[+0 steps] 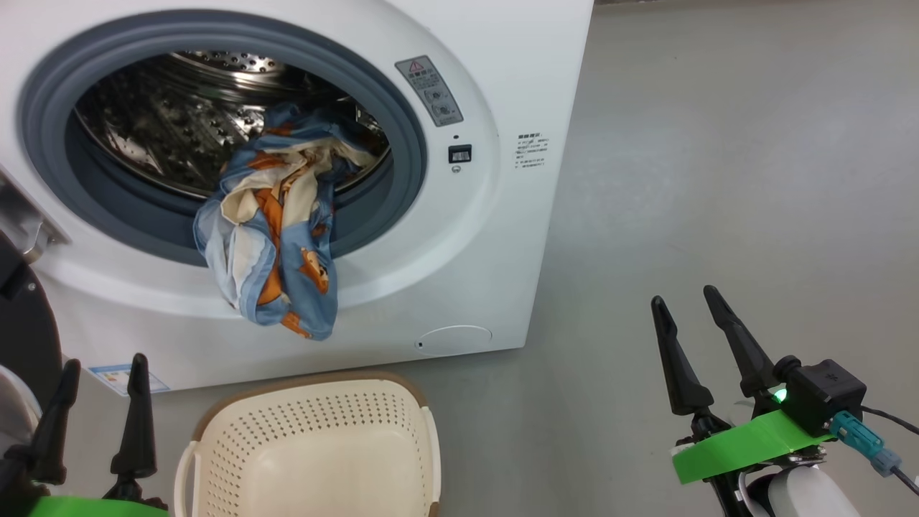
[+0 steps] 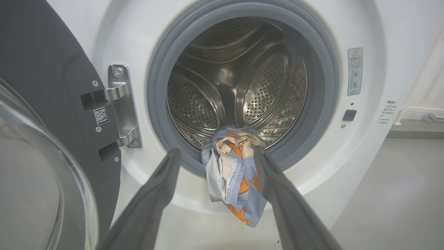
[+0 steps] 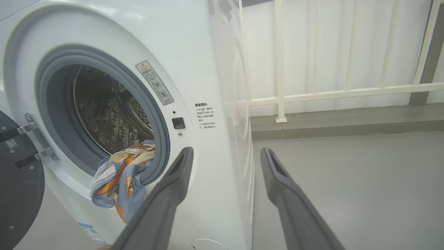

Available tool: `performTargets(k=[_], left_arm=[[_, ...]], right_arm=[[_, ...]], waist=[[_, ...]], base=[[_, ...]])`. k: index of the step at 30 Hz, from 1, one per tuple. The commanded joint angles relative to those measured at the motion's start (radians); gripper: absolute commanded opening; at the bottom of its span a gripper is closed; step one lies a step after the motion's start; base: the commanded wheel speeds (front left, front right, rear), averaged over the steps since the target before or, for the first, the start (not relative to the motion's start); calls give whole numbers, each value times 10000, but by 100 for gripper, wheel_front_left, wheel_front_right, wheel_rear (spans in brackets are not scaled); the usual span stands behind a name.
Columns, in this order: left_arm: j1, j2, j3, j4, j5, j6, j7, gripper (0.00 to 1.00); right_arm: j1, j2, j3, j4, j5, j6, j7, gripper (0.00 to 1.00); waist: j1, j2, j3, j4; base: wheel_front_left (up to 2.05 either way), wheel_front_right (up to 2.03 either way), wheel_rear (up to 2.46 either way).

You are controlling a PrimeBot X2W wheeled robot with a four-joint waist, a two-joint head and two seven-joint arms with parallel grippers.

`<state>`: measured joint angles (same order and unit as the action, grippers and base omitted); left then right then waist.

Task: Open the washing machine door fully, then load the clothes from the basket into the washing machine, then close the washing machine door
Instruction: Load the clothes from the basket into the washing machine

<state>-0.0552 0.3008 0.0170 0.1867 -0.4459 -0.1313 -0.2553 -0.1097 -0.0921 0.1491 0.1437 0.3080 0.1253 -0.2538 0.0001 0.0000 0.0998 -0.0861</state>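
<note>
Our left gripper [image 1: 105, 360] and right gripper [image 1: 683, 294] hang released, grasping nothing, either side of the basket [image 1: 301, 383], while the clothes [image 1: 276, 237] droop over the lower gasket [image 1: 122, 226] edge of the washing machine [image 1: 502, 72].

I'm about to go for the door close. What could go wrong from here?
1. The clothes hang out over the gasket, half outside the drum. Shutting the washing machine door now would likely trap the fabric.
2. The bundle lies loose on the lip, so it may slip out toward the basket below.
</note>
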Motion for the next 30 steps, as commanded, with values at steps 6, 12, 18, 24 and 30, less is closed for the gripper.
performTargets(k=[6,12,18,24,30], left_arm=[[-108,316,353,-263,-10,6,-65,100],[-252,477,-187,250,-189,6,-65,100],[-945,773,-1094,1056,-534,6,-57,100],[-1817,1127,-1918,2135,-1124,6,-10,100],[-2685,1566,-2739,3297,-1566,6,-6,100]], right_arm=[[-28,19,160,-266,-17,54,-80,100],[-31,106,152,-330,-80,54,-80,100],[-94,239,195,-434,-196,54,-80,100],[-79,373,205,-658,-319,54,-80,100],[-47,413,305,-980,-173,54,-80,100]], waist=[[-1,0,68,-26],[-1,0,216,-77],[-1,0,584,-274],[-1,0,1066,-650],[-1,0,1620,-1064]], base=[[0,0,0],[0,0,0],[0,0,0],[0,0,0],[0,0,0]])
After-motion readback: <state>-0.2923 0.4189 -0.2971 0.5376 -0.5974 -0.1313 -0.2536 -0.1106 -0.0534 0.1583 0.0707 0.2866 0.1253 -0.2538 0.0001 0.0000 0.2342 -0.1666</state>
